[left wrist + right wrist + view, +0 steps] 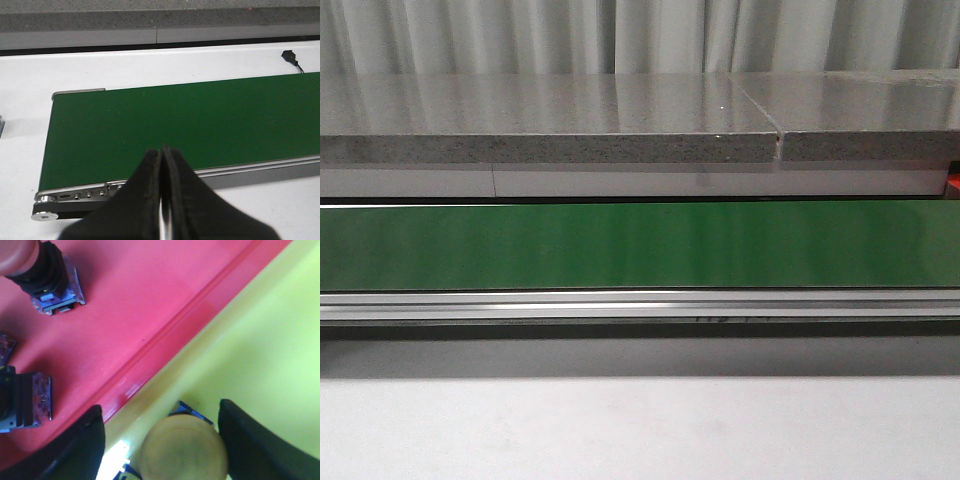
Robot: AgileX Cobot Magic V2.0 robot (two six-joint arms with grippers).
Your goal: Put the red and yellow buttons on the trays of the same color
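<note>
In the right wrist view my right gripper [161, 407] is open over the yellow tray [270, 340]. A yellow button [182, 450] with a blue base stands on that tray between the fingers, close to one finger and apart from the other. The red tray [150, 295] lies against the yellow one and holds two red buttons, one [42, 270] standing upright and one [20, 400] at the frame edge. In the left wrist view my left gripper [162, 150] is shut and empty above the near edge of the green belt [175, 125]. Neither gripper shows in the front view.
The green conveyor belt [640, 245] runs across the front view with a metal rail before it and a grey stone counter [620, 120] behind. The belt's roller end [47, 207] shows in the left wrist view. A small black connector [290, 56] lies on the white table beyond the belt.
</note>
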